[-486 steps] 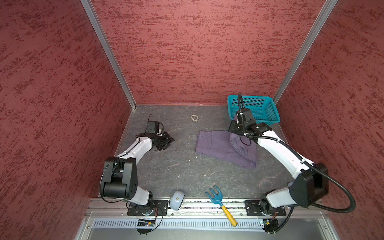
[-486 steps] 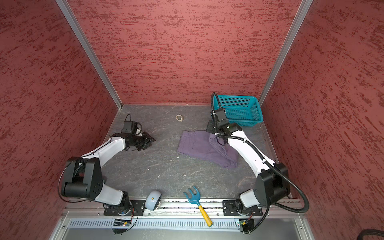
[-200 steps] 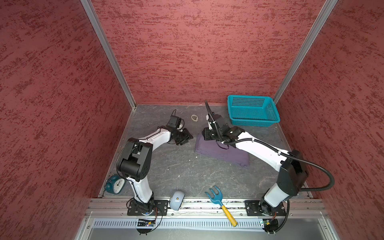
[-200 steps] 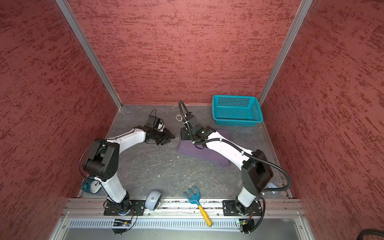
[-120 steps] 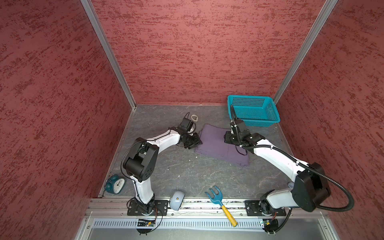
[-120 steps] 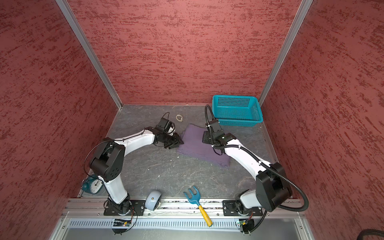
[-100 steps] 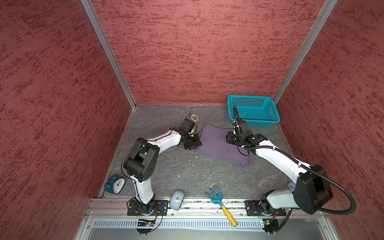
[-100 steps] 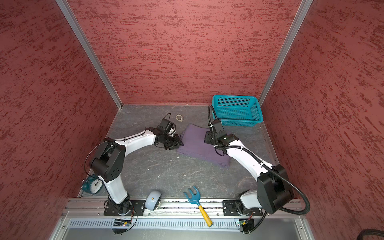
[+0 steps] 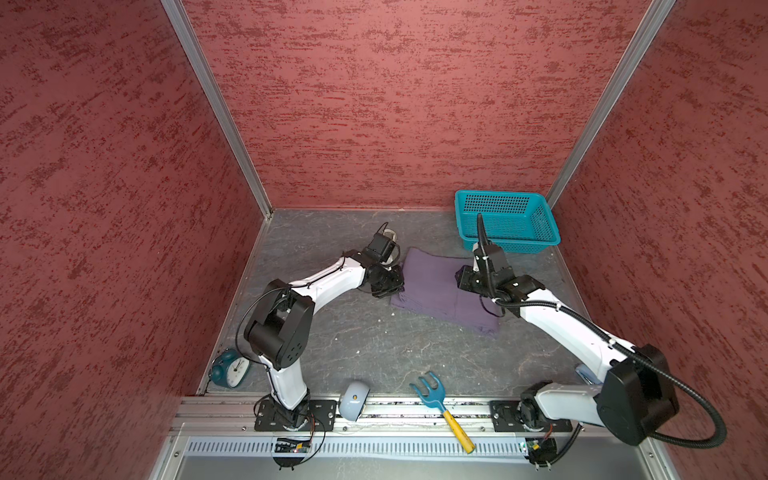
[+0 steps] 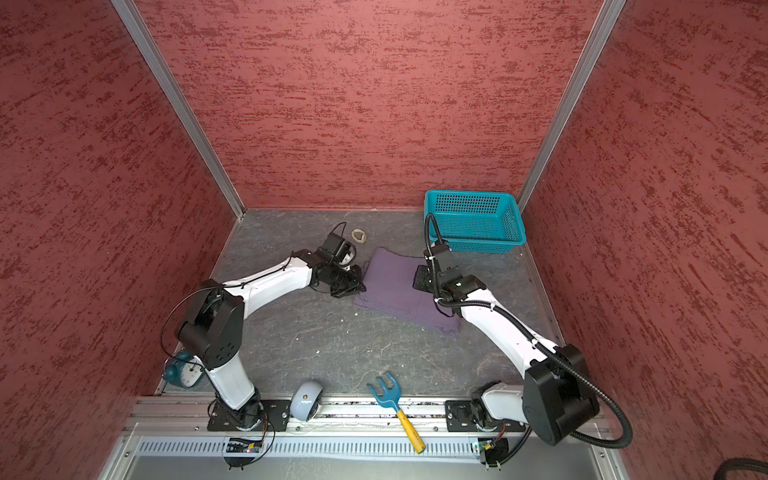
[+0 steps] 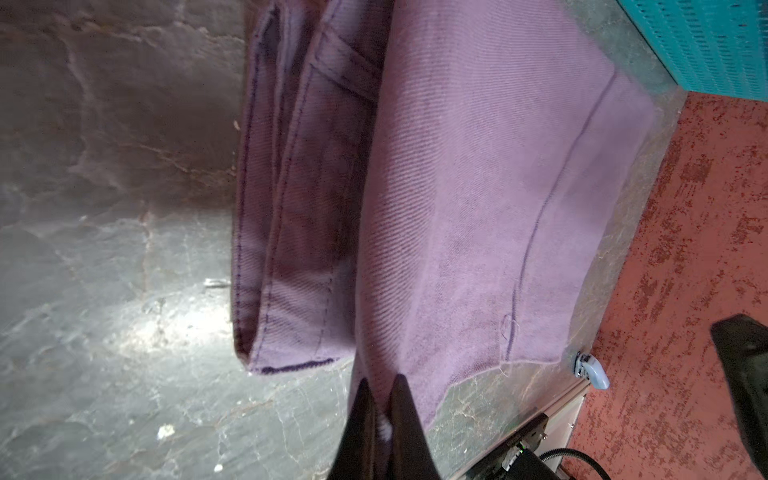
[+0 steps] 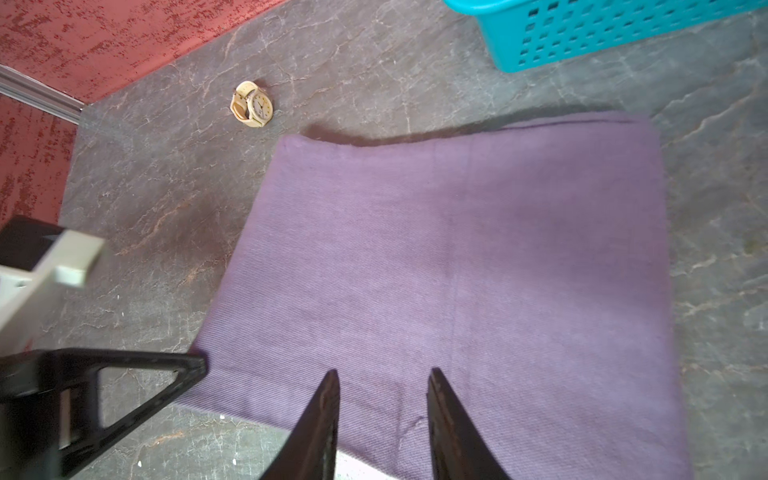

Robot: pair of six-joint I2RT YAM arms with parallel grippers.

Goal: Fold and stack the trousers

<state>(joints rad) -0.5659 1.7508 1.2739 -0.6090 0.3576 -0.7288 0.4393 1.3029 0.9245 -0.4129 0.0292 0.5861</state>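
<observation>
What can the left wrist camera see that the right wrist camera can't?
Only the left wrist view shows the stitched under-layers folded beneath the top cloth, and a small pale-blue thing by the table's edge. Only the right wrist view shows the beige wristwatch and the right pincer, open over the cloth. Both show the purple trousers, the teal basket, the grey table, the red wall, and the left pincer, shut on the trousers' corner.

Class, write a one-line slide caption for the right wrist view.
Open right end effector over folded purple trousers; wristwatch and teal basket beyond.
</observation>
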